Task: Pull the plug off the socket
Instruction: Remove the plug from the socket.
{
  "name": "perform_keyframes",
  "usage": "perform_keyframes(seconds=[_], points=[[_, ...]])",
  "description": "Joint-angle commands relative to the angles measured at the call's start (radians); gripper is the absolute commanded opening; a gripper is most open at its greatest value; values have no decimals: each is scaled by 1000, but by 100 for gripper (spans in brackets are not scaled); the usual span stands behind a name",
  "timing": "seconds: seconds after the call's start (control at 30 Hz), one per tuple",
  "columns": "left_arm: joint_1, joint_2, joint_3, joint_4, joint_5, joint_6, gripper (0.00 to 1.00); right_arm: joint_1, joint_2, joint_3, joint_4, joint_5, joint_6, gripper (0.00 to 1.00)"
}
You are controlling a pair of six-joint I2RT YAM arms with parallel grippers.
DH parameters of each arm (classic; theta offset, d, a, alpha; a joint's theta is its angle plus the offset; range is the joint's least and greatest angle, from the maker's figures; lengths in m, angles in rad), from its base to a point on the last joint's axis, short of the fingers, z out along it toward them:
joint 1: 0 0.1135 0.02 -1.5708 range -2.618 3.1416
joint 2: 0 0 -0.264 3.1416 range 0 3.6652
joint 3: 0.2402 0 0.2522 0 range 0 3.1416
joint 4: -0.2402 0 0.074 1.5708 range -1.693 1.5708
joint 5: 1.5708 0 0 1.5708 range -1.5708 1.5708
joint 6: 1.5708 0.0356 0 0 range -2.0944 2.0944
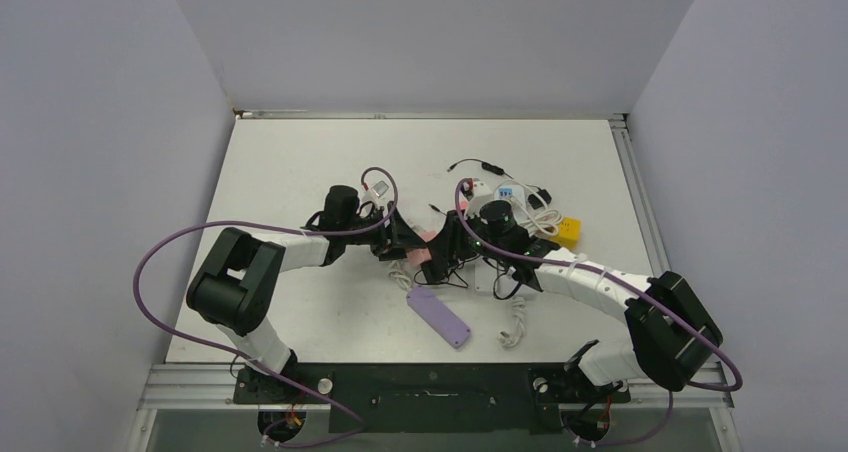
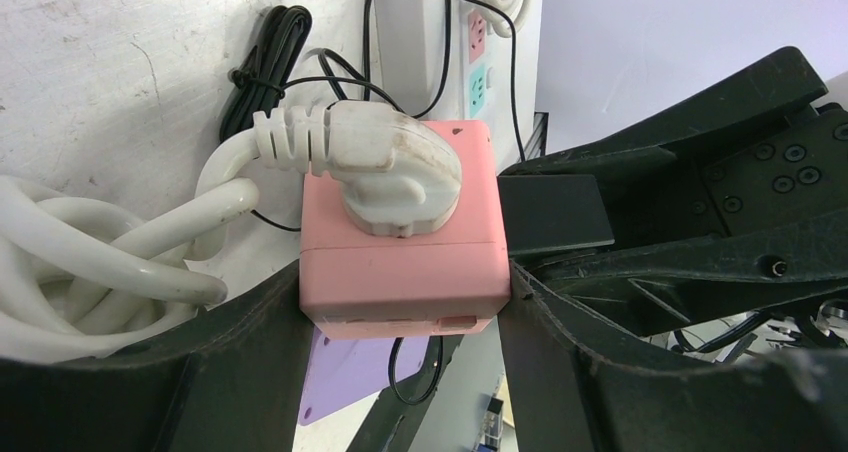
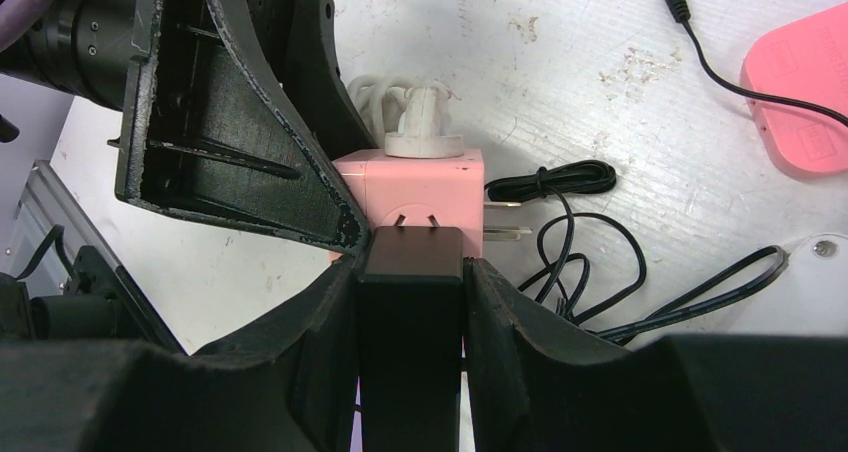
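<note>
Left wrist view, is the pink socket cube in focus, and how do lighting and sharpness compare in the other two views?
Left wrist view: pink socket cube and white plug sharp and evenly lit, the near fingers dark and soft. Right wrist view: cube crisp, black plug nearly featureless shadow. Top external view: flat, even light, faint shadows, no glare, cube too small to judge.

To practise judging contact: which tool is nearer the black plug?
Right. The right tool clamps the black plug between its fingers; the left tool grips the pink socket cube beside it.
</note>
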Motion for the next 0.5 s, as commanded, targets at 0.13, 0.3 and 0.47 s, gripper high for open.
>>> perform_keyframes(seconds=[0.13,0.3,0.47], points=[[9,0,32,-34,-44,52,0,128,-44,75,-26,232,-65,5],[10,2,35,-44,-47,57,0,184,-36,111,-75,340,-86,5],[10,3,43,-86,-65,81,0,164,-27,117,-58,257,-64,5]])
